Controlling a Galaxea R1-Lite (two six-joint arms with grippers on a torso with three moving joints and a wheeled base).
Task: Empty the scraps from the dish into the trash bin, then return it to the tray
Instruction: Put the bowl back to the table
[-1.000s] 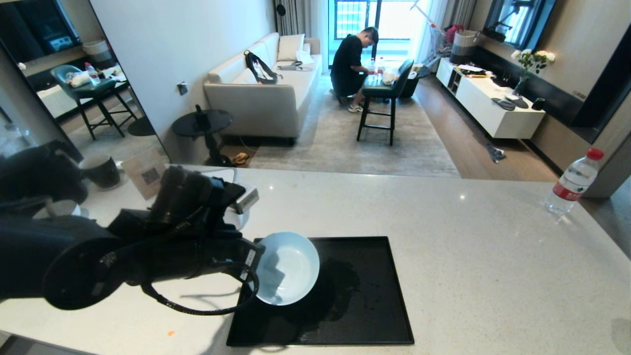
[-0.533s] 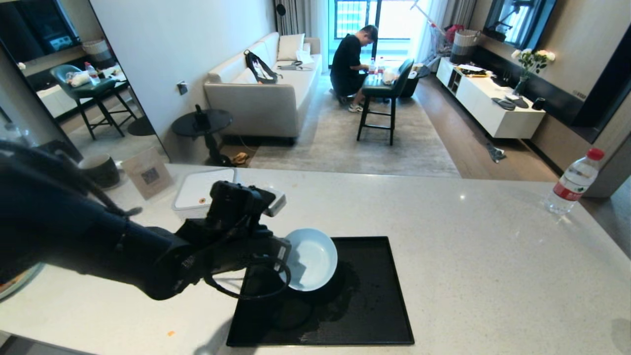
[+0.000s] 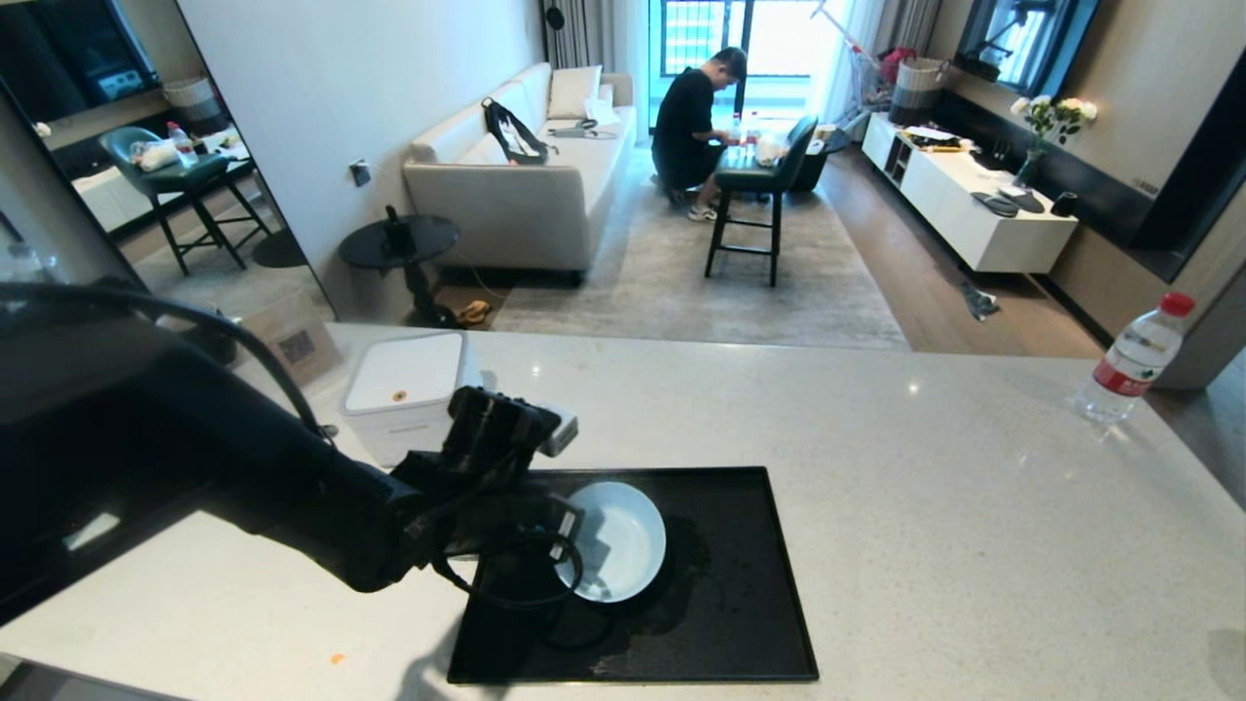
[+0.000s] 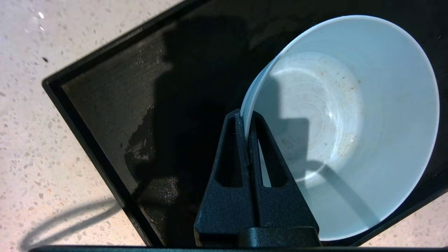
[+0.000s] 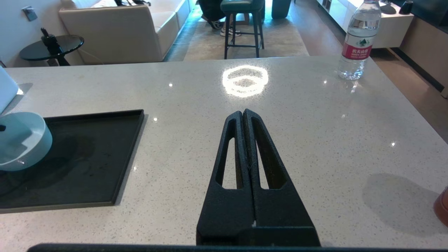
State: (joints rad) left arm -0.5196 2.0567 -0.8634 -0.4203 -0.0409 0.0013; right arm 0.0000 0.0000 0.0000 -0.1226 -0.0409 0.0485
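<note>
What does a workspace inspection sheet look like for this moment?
Surface: pale speckled stone counter.
Job's things: small pale-blue round dish, no scraps in it, tilted over the large flat black tray; trash bin not seen.
Clutter: white cube-shaped box; clear water bottle with red cap.
Grippers: left gripper shut on dish rim; right gripper shut, over bare counter.
Cables: black cable loop at left wrist.
Surroundings: person at stool; beige sofa.
</note>
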